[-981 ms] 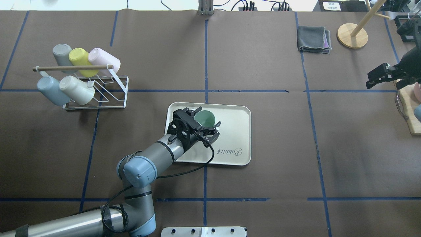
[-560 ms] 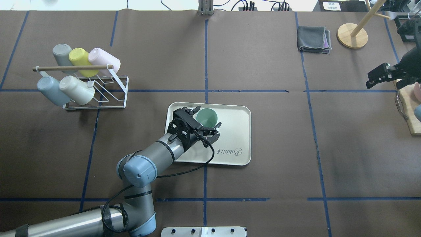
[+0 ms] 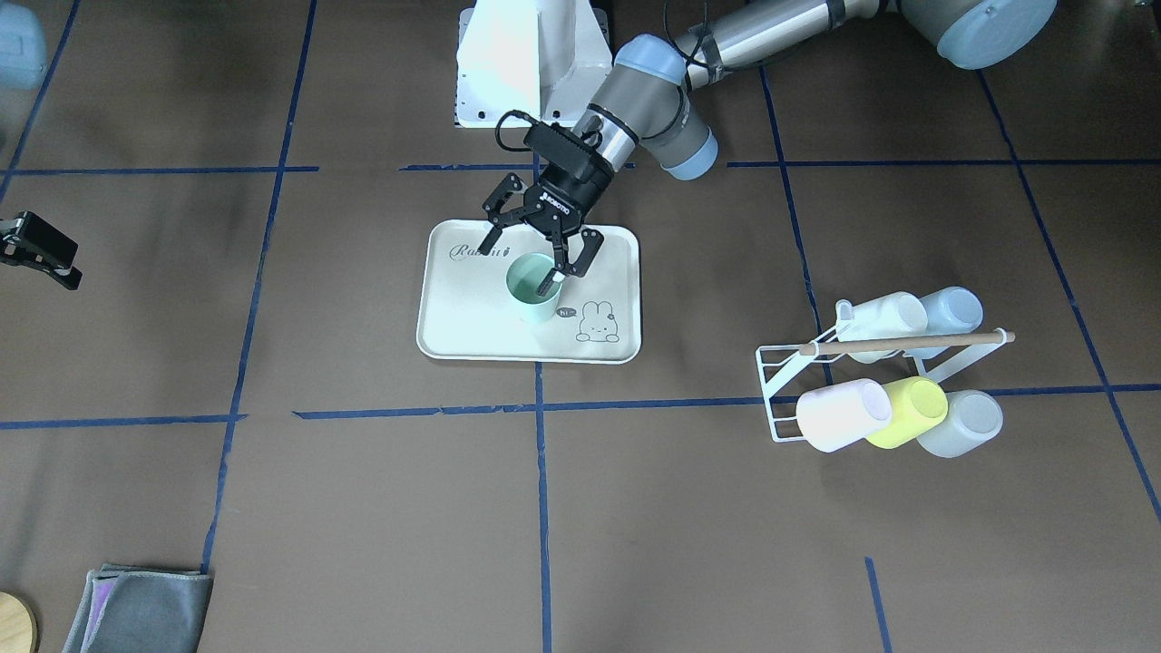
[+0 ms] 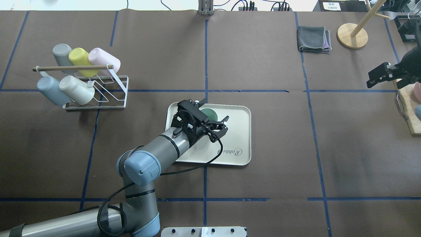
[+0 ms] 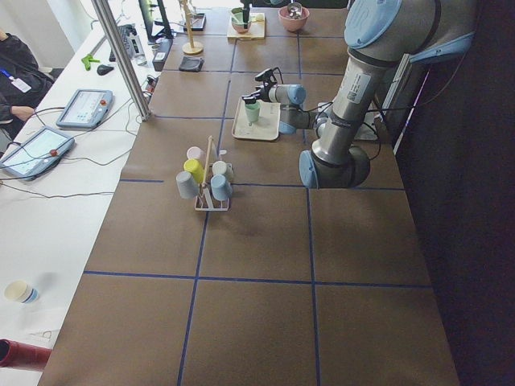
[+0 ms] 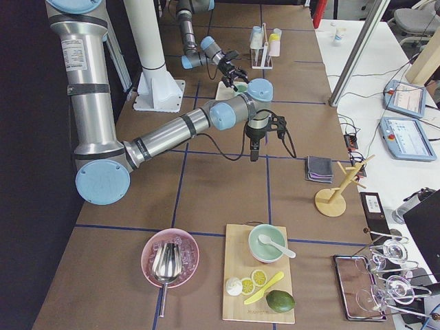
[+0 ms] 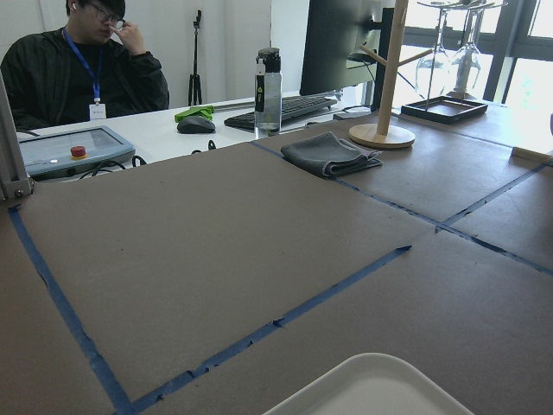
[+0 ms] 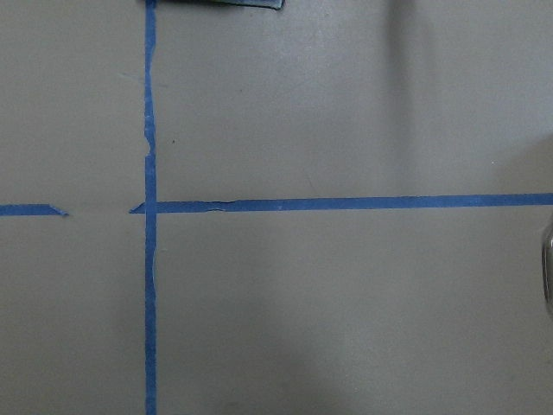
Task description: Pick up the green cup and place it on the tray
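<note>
The green cup [image 3: 535, 304] stood upright on the tray [image 3: 472, 317], the left claw [image 3: 531, 261] spread open above it, seemingly leaving only retreat.

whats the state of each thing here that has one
green cup, upright on the tray, mouth up, not gripped
tray, lying flat, holds only the cup
left gripper, open, over the cup
right gripper, away from the tray, open
rack cups, five, tipped on their pegs
grey cloth, folded
</note>
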Motion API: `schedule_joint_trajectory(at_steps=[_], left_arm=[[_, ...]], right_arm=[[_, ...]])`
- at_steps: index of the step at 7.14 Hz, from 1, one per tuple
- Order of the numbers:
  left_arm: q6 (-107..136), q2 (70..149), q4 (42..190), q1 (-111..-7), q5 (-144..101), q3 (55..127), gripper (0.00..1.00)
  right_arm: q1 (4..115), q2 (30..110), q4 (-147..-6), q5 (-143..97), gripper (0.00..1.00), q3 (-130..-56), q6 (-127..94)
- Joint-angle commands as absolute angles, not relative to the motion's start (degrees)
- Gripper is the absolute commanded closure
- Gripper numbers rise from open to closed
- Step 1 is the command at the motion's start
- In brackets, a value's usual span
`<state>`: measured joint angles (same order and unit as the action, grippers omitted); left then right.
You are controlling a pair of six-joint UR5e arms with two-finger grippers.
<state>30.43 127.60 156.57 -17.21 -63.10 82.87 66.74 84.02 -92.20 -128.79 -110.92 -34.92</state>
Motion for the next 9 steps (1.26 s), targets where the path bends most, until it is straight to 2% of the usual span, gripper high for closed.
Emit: schedule_joint_trajectory(at_steps=[1,3,5,9], left_arm=[[30.5,127.7,142.79,-19.85,-66.24,93.3,0.0],[31.02,127.53,132.51,-26.16,-74.49,99.46,0.0],[31.81,127.09,125.71,-34.41,-84.85,102.55,0.0],[32.96,117.1,115.61,-62.07,-121.47,104.59,0.0]], right_arm=[[66.97,84.02,-92.2,-128.76,0.0,-110.92,-34.89],[67.23,83.85,-92.2,-128.85,0.0,-110.92,-34.81],[67.67,83.85,-92.2,-128.85,0.0,-110.92,-34.63],[70.48,83.94,-92.2,-130.6,0.0,-110.92,-33.93]])
